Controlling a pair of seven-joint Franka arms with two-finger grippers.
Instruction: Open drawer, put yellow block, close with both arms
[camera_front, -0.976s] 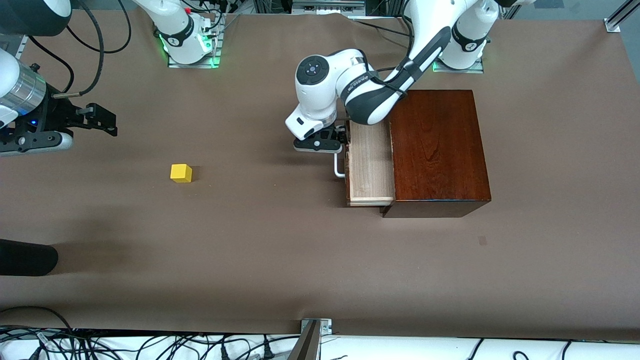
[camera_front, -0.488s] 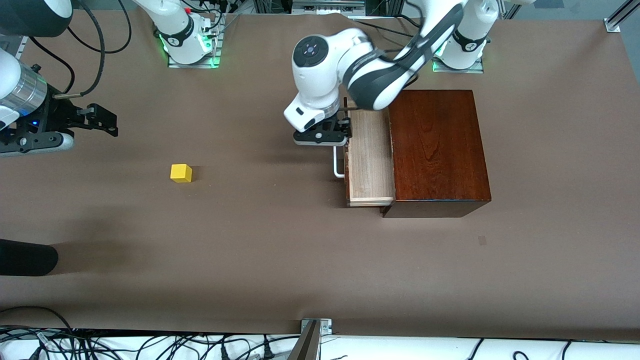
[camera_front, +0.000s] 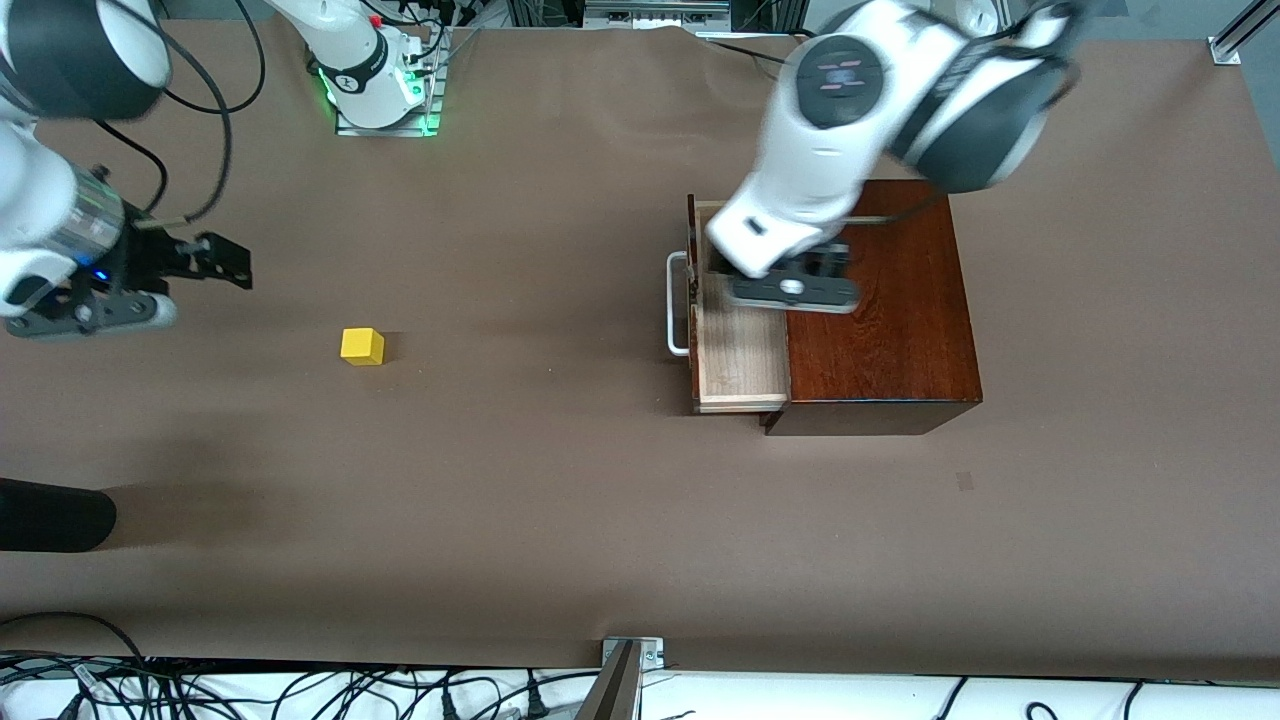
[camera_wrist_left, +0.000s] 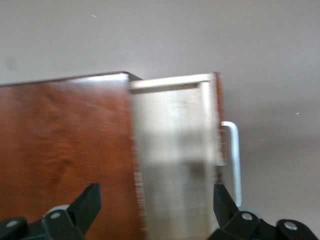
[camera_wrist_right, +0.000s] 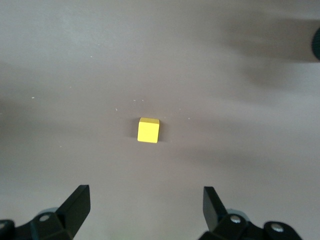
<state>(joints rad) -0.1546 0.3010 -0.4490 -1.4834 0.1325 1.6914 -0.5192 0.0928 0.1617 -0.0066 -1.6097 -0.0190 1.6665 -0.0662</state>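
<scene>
1. Because it is small and rigid, the block (camera_wrist_right: 148, 130) likely handles light; pinch two flat opposite faces.
2. It sits on the table (camera_front: 560, 500), apart from the right gripper (camera_wrist_right: 145, 210), whose fingers are spread.
3. The drawer (camera_front: 738, 345) stands open, empty; the left gripper (camera_wrist_left: 155, 205), fingers apart, hangs over it and the box (camera_front: 880, 300).

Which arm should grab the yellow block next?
The right arm, probably. Its open claw is up at the yellow block's end of the table, while the left claw is over the open drawer.
</scene>
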